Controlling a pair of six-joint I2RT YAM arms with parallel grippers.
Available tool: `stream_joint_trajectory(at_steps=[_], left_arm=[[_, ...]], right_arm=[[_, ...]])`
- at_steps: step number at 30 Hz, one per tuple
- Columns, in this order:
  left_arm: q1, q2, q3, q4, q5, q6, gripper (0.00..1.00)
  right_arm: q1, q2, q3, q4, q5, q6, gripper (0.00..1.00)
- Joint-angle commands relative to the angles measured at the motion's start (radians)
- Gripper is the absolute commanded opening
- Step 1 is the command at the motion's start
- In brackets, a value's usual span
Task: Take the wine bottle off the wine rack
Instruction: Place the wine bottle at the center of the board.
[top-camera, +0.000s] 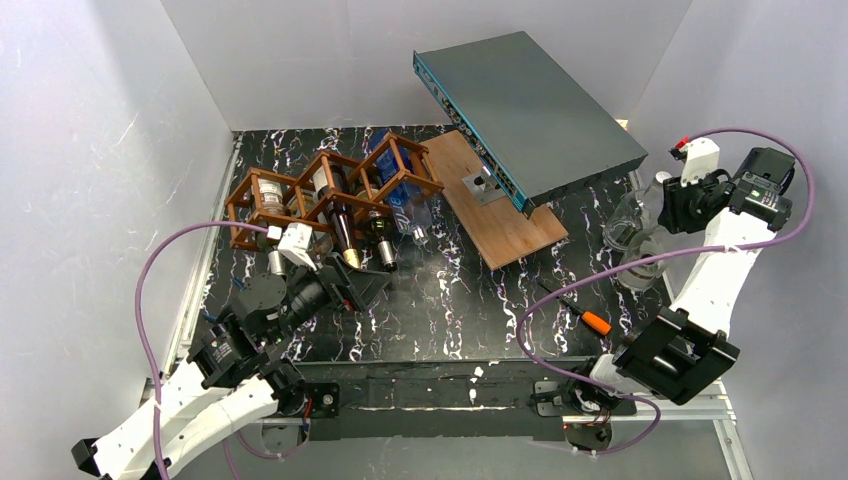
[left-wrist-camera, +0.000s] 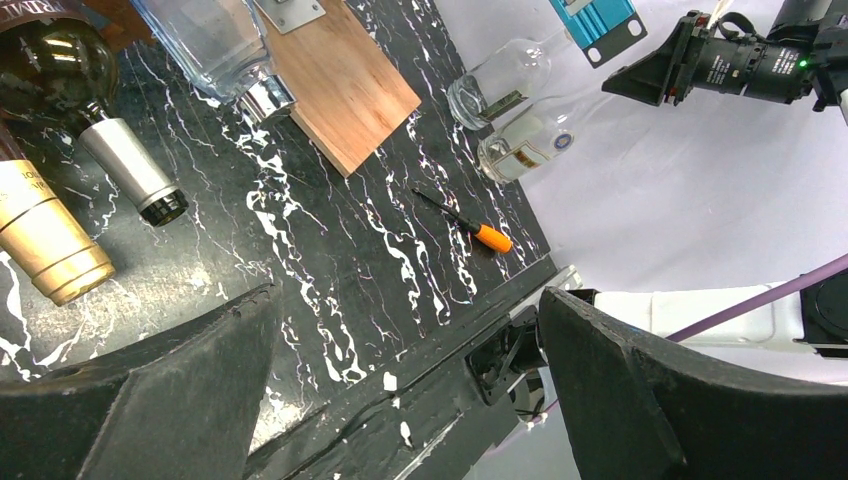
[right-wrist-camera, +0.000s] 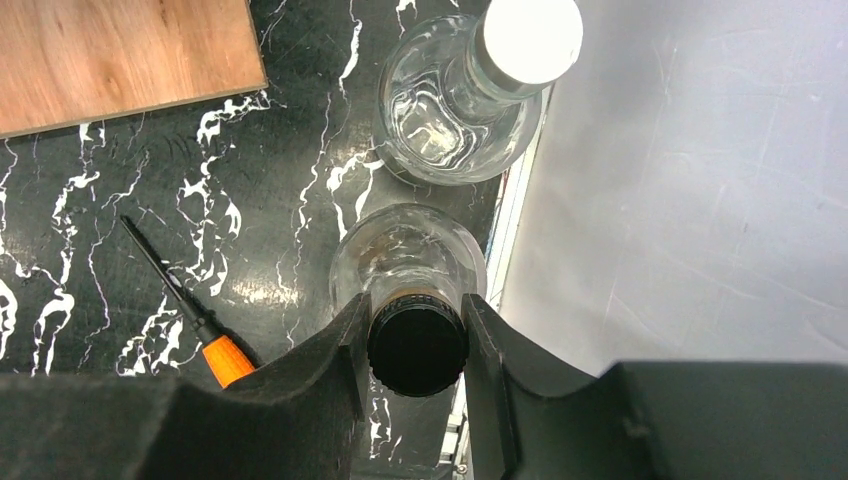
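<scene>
The reddish-brown wine rack (top-camera: 330, 185) stands at the back left and holds several bottles, their necks pointing toward me. My left gripper (top-camera: 355, 285) hangs open just in front of it, empty (left-wrist-camera: 405, 300); a gold-capped neck (left-wrist-camera: 45, 245) and a silver-capped neck (left-wrist-camera: 130, 170) lie just beyond its fingers. A clear wine bottle (right-wrist-camera: 410, 255) with a black cap stands upright at the table's right edge. My right gripper (right-wrist-camera: 417, 345) is shut on its cap from above (top-camera: 668, 205). Whether its base touches the table I cannot tell.
A second clear bottle with a white cap (right-wrist-camera: 455, 110) stands right behind the held one. An orange-handled screwdriver (top-camera: 585, 315) lies at the front right. A flat wooden board (top-camera: 500, 210) lies mid-table, and a tilted grey box (top-camera: 530, 110) rests on it.
</scene>
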Motion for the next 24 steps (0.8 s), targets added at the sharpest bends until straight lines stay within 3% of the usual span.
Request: stream_joint_trajectory(at_steps=[1,9,16,24], left_arm=[[-0.007,-0.011,0.021,-0.003,-0.023,0.020,0.98],[-0.006,-0.027,0.015,-0.010,-0.030,0.019,0.98],[-0.005,-0.032,0.012,-0.011,-0.028,0.015,0.98],[-0.006,-0.050,0.008,-0.021,-0.025,0.008,0.98]], right_arm=[[-0.006,-0.017,0.034,0.167,-0.059,0.014,0.10],[-0.009,-0.016,-0.017,0.170,-0.067,0.012,0.28],[-0.013,-0.022,-0.022,0.151,-0.075,0.006,0.52],[-0.014,-0.055,-0.004,0.108,-0.114,-0.003,0.72]])
